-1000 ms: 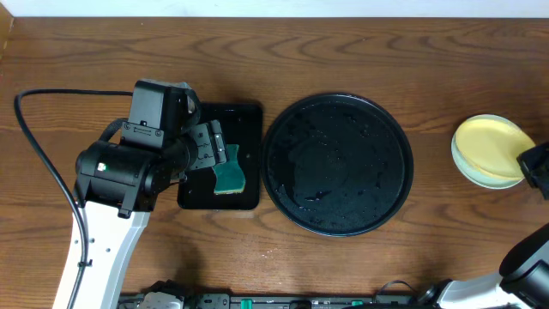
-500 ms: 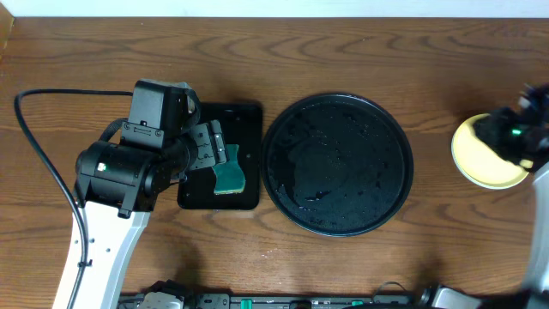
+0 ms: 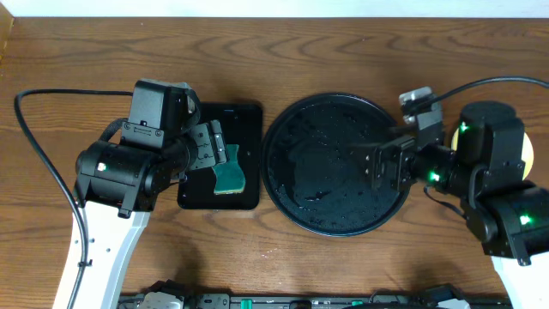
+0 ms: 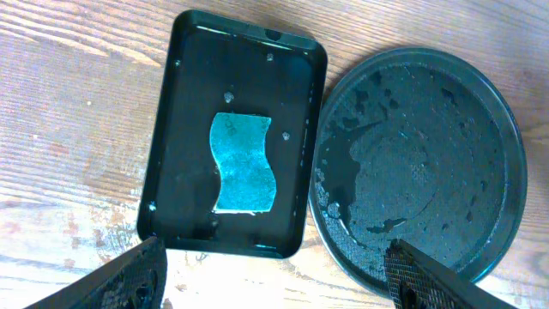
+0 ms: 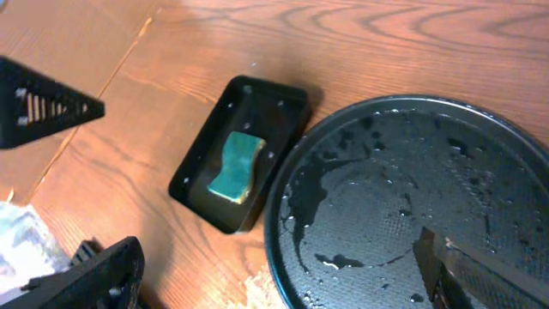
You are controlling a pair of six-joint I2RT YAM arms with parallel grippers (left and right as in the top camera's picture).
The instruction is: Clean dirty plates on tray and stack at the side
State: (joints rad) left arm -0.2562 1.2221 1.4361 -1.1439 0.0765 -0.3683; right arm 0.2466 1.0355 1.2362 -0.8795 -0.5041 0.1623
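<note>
The large round black tray (image 3: 330,137) lies mid-table, wet and with no plates on it; it also shows in the left wrist view (image 4: 429,137) and the right wrist view (image 5: 403,189). My right gripper (image 3: 382,165) hangs open over the tray's right part, with nothing between its fingers (image 5: 279,275). The right arm's body mostly hides the plates, but a yellow edge still shows in the overhead view. My left gripper (image 3: 210,154) stands open and holds nothing above the small rectangular tray, and the wood shows between its fingertips (image 4: 274,275).
A rectangular black tray (image 3: 249,120) left of the round one holds a teal sponge (image 3: 230,178), also seen from the wrists (image 4: 243,167) (image 5: 233,167). A black cable (image 3: 34,129) loops at the table's far left.
The right arm swung left from the yellow plate at the table's right edge to over the round tray, and its jaws opened. The left arm has not moved.
</note>
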